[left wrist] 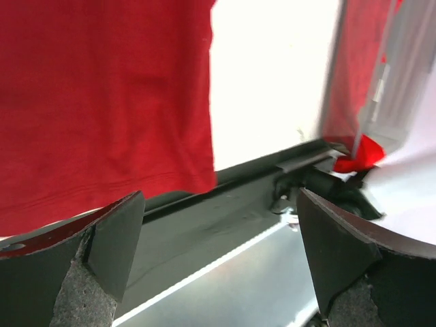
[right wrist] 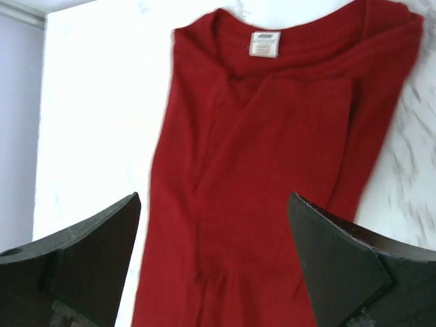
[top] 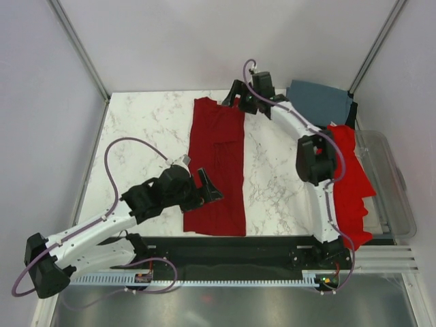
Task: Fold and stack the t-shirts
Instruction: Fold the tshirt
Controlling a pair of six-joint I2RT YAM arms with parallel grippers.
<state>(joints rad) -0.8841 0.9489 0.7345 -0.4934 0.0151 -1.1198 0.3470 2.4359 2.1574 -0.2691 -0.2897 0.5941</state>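
Crimson t-shirt [top: 225, 146] lies flat, folded lengthwise into a narrow strip.

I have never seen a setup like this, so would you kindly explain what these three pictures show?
Two robot arms are bolted at the near edge of a marble table. The wide picture looks down from above; the other two come from cameras on each wrist. A dark crimson t-shirt, partly folded, lies in the middle; a brighter red t-shirt hangs at the right edge; a grey-blue t-shirt lies farther back. The left tool and right tool are open, holding nothing.
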